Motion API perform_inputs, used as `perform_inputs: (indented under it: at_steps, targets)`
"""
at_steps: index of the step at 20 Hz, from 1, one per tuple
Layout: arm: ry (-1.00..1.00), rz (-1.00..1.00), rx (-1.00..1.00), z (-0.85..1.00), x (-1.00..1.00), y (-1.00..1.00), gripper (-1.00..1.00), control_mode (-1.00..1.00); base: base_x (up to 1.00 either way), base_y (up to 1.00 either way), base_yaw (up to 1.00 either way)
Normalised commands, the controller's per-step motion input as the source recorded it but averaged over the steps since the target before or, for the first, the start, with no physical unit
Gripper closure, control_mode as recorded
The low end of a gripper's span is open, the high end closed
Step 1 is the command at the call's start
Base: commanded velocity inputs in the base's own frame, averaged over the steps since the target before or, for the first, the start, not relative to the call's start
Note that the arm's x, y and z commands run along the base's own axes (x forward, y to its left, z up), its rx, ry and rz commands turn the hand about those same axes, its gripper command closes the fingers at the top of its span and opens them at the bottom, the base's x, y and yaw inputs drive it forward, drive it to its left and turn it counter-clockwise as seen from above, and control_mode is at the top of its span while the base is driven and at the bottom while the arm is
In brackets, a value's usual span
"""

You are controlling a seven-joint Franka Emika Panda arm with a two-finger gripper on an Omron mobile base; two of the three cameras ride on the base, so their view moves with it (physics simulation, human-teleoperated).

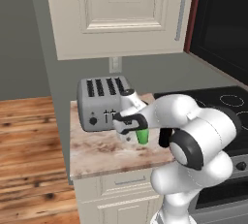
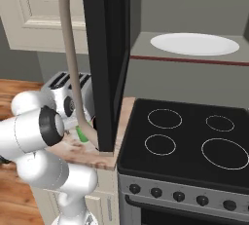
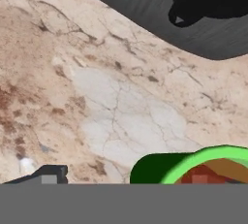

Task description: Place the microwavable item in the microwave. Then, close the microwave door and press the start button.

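Left base view: one green cup (image 1: pixel 142 136) on the marble worktop (image 1: pixel 97 152), just before one silver four-slot toaster (image 1: pixel 101 103); no legible writing anywhere. End effector (image 1: pixel 138 133) at the cup, jaw spread not discernible. One microwave door (image 2: pixel 104 58) swung open above the worktop's right edge; one white turntable (image 2: pixel 194 44); four hob rings.

We see soft, even light all over, with no glare. Shadows are faint. The base views look a little blurry. In the hand view, the table (image 3: pixel 97 87) looks sharp and bright.
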Motion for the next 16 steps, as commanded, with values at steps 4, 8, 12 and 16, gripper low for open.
perform_inputs:
  at_steps: [4,8,12,16]
  targets:
    - [0.00,0.04,0.00,-0.36,-0.52,-0.22,1.00,-1.00,0.00,0.00,0.00]
    - [0.00,0.02,0.00,-0.27,-0.37,-0.21,1.00,-1.00,0.00,0.00,0.00]
    - [0.00,0.03,0.00,-0.11,-0.08,-0.08,1.00,-1.00,0.00,0.00,0.00]
    - [-0.01,0.04,0.00,0.05,-0.02,0.00,1.00,-1.00,0.00,0.00,0.00]
